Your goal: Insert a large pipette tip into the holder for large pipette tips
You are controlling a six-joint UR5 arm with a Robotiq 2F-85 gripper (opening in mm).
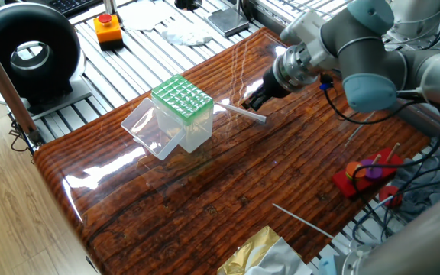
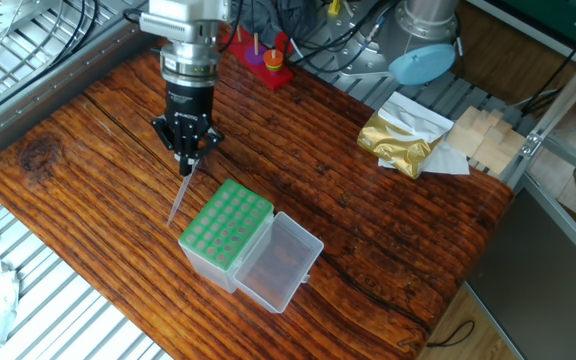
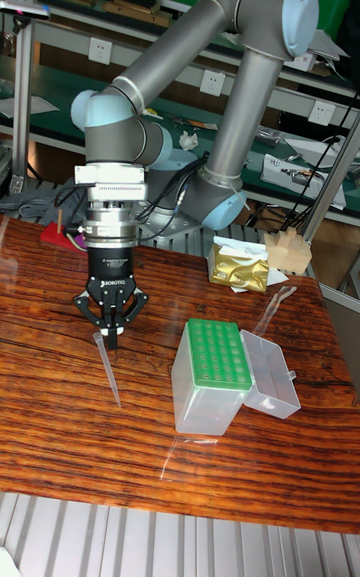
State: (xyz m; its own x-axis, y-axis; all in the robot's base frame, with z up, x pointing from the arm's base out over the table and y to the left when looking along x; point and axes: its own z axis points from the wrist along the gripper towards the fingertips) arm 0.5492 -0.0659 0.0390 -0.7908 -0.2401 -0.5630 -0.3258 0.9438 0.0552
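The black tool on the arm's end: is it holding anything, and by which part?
It is holding nothing. The tool sits at the wide end of the large pipette tip, which lies flat on the table.

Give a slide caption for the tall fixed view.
Gripper poised over the large pipette tip beside the green-topped holder.
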